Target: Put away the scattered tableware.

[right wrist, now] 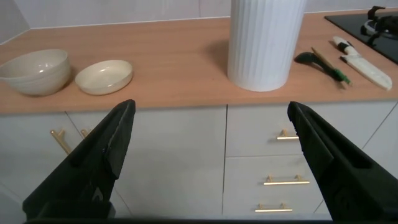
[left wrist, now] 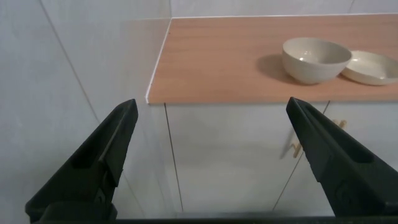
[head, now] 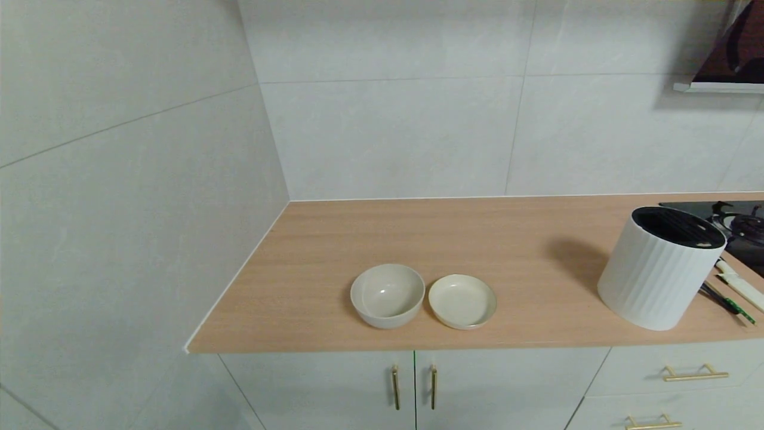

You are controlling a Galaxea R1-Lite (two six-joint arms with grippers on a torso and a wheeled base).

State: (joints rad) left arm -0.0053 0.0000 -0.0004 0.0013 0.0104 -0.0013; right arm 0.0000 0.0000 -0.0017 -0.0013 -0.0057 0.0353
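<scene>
A pale wooden surface (head: 507, 239) runs across the middle of the head view, meeting grey-white tiled walls (head: 394, 119) in a corner at the centre left of the frame. Near the front edge, at lower centre, a cream bowl (head: 387, 295) stands upright. A shallow dish (head: 462, 301) of the same colour sits just beside it on the right, their rims almost touching. Well apart from them, at the right of the frame, a tall white ribbed holder (head: 659, 269) with a dark inside stands close to the front edge. Just past it, at the right edge, a cream-handled knife (head: 740, 285) and a dark utensil (head: 727, 302) with a green band lie flat on the wood. Behind these is a black stove (head: 740, 224), with the corner of a range hood (head: 728, 54) at the upper right. Below the surface are white cabinet doors (head: 322, 388) and drawers (head: 695, 374) with brass handles (head: 395, 387). In the left wrist view, the left tool (left wrist: 211, 102) is spread wide before the cabinet fronts, with the bowl and dish beyond it. In the right wrist view, the right tool (right wrist: 210, 104) is likewise spread wide, facing the drawers and the holder.
</scene>
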